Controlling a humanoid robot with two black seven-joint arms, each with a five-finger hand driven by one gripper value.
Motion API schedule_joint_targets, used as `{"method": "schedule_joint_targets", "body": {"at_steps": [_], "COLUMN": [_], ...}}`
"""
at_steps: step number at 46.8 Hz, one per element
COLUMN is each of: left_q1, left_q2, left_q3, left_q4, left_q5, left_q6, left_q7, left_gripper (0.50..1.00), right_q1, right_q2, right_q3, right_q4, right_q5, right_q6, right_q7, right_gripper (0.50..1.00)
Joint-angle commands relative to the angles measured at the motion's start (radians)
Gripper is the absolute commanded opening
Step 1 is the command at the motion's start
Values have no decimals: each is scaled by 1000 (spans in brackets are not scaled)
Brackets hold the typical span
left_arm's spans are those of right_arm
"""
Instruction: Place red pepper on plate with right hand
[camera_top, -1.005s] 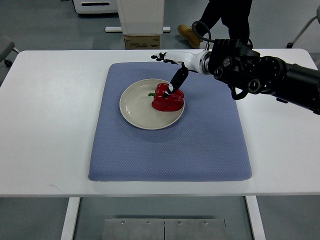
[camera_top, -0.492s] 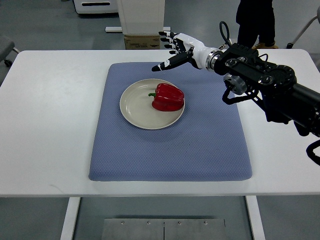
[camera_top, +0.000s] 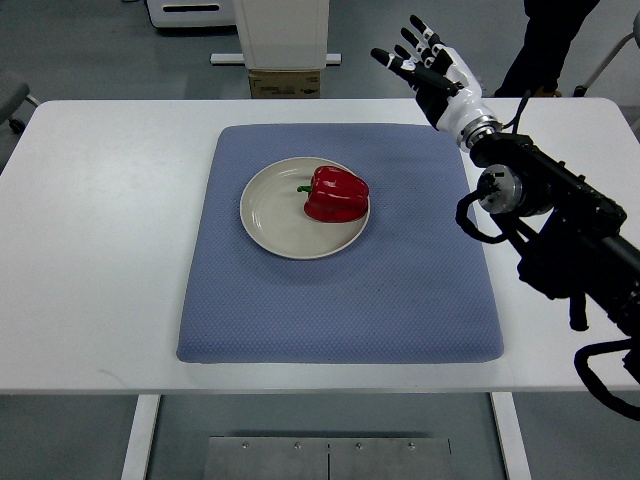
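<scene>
A glossy red bell pepper (camera_top: 336, 195), likely light, firm and slick-skinned, best gripped across its broad shoulders, lies on the round cream plate (camera_top: 265, 215) mid-mat on the white bench (camera_top: 100, 230), as the right hand (camera_top: 432, 68), fingers spread and empty, hovers near the far edge.

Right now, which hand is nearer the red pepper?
Right. The right hand hovers open beyond the mat's far right corner, well clear of the red pepper on the plate. The left isn't in view.

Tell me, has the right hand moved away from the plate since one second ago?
Yes. The right hand moved up-right, off the plate, past the mat's far right corner.
</scene>
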Motion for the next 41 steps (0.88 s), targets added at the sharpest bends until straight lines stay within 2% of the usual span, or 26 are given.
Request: {"method": "schedule_joint_targets", "body": {"at_steps": [1, 17, 24, 34, 41], "left_q1": [0, 0, 0, 0, 0], "left_q2": [0, 0, 0, 0, 0], "left_q3": [0, 0, 0, 0, 0], "left_q4": [0, 0, 0, 0, 0], "left_q5": [0, 0, 0, 0, 0], "left_q6": [0, 0, 0, 0, 0], "left_q7": [0, 0, 0, 0, 0], "left_gripper": [1000, 1000, 1000, 1000, 1000], "right_q1": [-21, -119, -151, -177, -190], "right_q2": [0, 0, -57, -130, -136], "right_q3": [9, 11, 17, 22, 31], "right_q4": [-5, -39, -54, -114, -137], "right_q5": [58, 91, 103, 161, 169], "right_q6": [5, 5, 6, 60, 80], "right_q7": [7, 5, 7, 7, 8], "right_gripper": [1000, 1000, 1000, 1000, 1000]}}
